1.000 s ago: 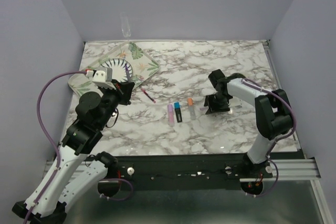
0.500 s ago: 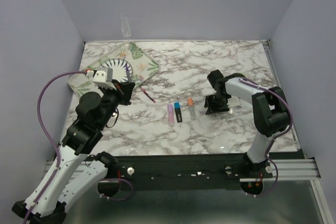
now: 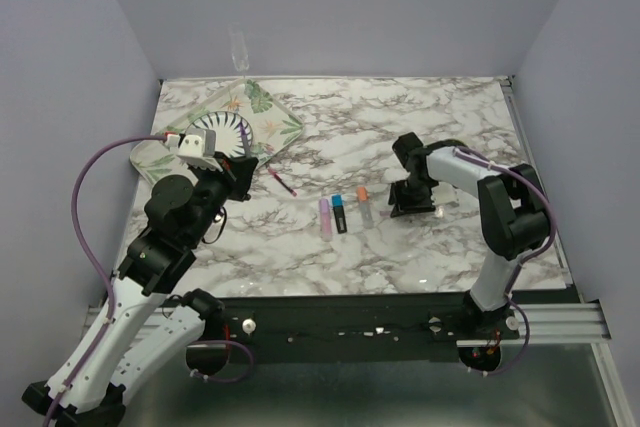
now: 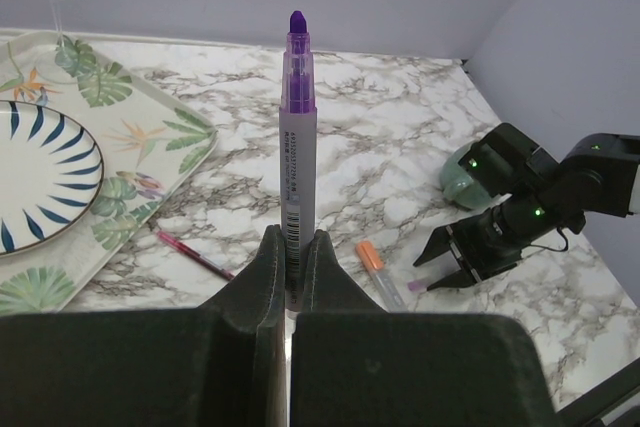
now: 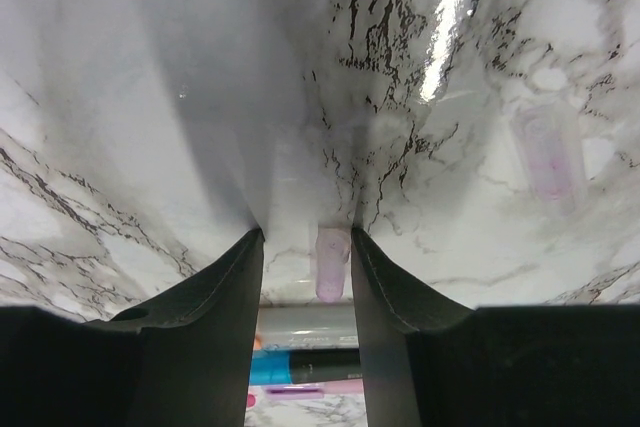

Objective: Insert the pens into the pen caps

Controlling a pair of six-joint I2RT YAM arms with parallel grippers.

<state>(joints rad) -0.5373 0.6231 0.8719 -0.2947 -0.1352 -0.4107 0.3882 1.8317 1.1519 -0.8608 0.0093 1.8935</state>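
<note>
My left gripper (image 4: 292, 242) is shut on a pale lilac pen with a purple tip (image 4: 299, 127) and holds it upright above the table; it also shows in the top view (image 3: 238, 169). My right gripper (image 5: 305, 235) is open and low over the table, its fingers on either side of a light purple cap (image 5: 330, 262); the gripper also shows in the top view (image 3: 408, 207). A pink marker (image 3: 325, 215), a black marker with a blue tip (image 3: 339, 213) and a grey marker with an orange tip (image 3: 365, 205) lie side by side. A thin red pen (image 3: 281, 183) lies to their left.
A leaf-patterned tray (image 3: 268, 112) with a striped plate (image 3: 222, 132) is at the back left. A teal mug (image 4: 462, 172) lies behind my right gripper. A clear glass (image 3: 238, 47) stands at the back edge. A second pale cap-like piece (image 5: 548, 152) lies near the right gripper.
My right gripper has shifted slightly left and closer around the light purple cap. The left arm and its pen have not moved.
</note>
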